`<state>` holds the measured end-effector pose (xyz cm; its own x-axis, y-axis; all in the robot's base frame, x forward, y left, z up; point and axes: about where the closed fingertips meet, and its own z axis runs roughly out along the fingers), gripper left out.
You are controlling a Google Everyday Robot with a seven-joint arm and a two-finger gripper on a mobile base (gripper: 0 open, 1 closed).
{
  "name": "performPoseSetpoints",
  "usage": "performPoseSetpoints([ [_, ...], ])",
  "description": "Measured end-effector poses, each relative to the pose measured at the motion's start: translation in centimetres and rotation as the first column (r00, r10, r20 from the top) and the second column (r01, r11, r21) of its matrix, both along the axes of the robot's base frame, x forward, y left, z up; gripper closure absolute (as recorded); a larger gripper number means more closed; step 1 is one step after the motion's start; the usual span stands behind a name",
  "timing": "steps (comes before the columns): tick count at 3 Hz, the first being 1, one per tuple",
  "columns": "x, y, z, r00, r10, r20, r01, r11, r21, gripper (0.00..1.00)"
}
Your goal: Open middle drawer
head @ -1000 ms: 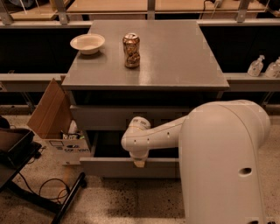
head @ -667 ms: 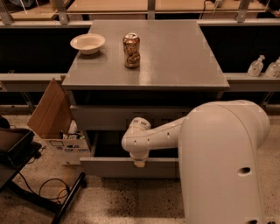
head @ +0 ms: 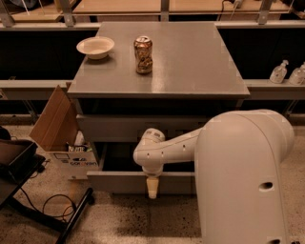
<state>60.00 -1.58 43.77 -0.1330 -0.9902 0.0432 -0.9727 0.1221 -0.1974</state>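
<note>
Two on surface (head: 200,62): bowl (head: 95,46), can (head: 143,55)
Middle drawer (head: 119,182): pulled out, tray dark inside
Hand (head: 152,189): pointing down at drawer front; grip state cannot be told

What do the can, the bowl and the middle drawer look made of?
The can: likely metal, shiny glinting skin. The bowl: ceramic or plastic, smooth pale matte. The middle drawer, with the gripper at its front: perhaps painted metal, flat grey.

The grey tabletop (head: 190,57) is standing on a speckled floor (head: 124,219) in dim light. Beyond its far edge a wooden surface (head: 119,5), perhaps a bench, is running across. Below its left edge a cardboard box (head: 55,119) is leaning open.
</note>
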Motion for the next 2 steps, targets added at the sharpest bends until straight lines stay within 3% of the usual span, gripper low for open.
performPoseSetpoints([
  [1, -0.1, -0.1, -0.2, 1.0000, 0.000, -0.003, 0.000, 1.000, -0.001, 0.18],
  [2, -2.5, -0.7, -0.8, 0.9982, -0.022, -0.056, 0.022, 1.000, -0.015, 0.49],
])
